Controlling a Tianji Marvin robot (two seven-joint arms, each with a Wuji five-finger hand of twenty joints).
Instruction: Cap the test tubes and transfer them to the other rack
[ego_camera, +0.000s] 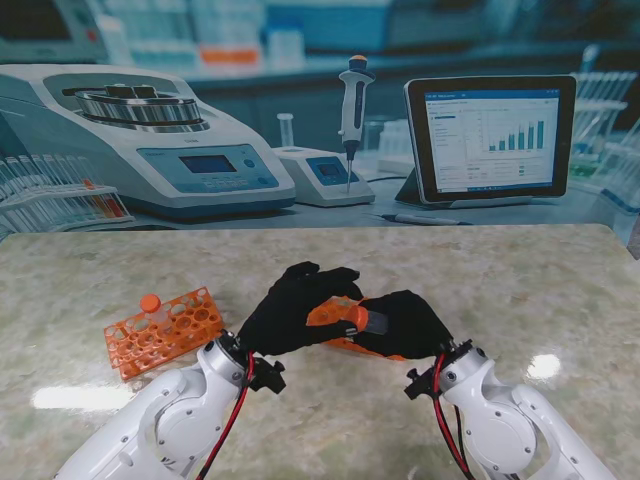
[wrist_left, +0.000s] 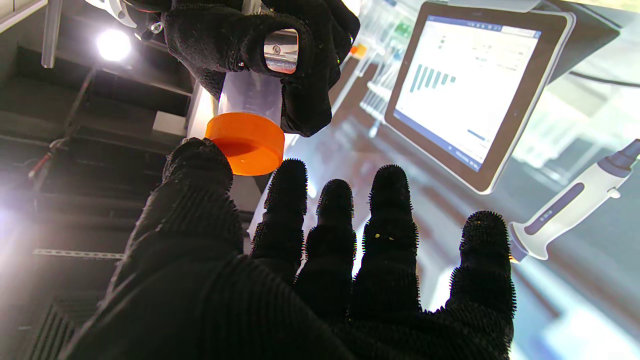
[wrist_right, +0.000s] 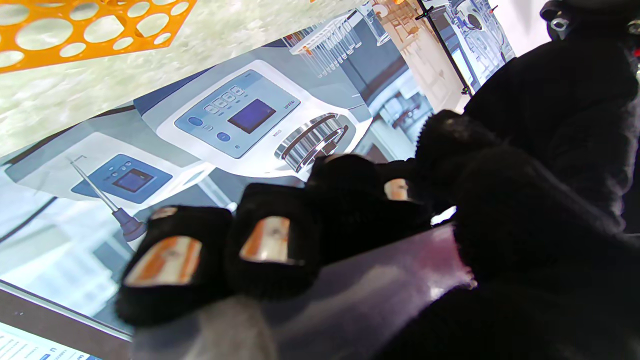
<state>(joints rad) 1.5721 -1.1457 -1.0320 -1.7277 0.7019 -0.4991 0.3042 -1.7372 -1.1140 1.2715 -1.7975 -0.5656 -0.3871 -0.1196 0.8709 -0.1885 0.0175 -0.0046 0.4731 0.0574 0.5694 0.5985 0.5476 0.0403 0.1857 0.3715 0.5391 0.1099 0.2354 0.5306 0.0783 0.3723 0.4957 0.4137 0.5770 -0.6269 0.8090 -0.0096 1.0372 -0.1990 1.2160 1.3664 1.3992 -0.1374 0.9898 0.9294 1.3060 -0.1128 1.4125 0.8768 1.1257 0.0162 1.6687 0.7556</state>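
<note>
Gripping test tube (wrist_left: 250, 92) in right hand (ego_camera: 405, 322), cap (wrist_left: 246, 142) toward spread left hand (ego_camera: 290, 310).

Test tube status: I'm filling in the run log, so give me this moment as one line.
phase: capping | right hand: shut on test tube | left hand: at orange cap, grip unclear | left rack: one capped tube

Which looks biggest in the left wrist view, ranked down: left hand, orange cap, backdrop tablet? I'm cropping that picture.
1. left hand, though it is nearest the camera, which inflates it.
2. backdrop tablet.
3. orange cap, on the tube that the right hand holds.
</note>
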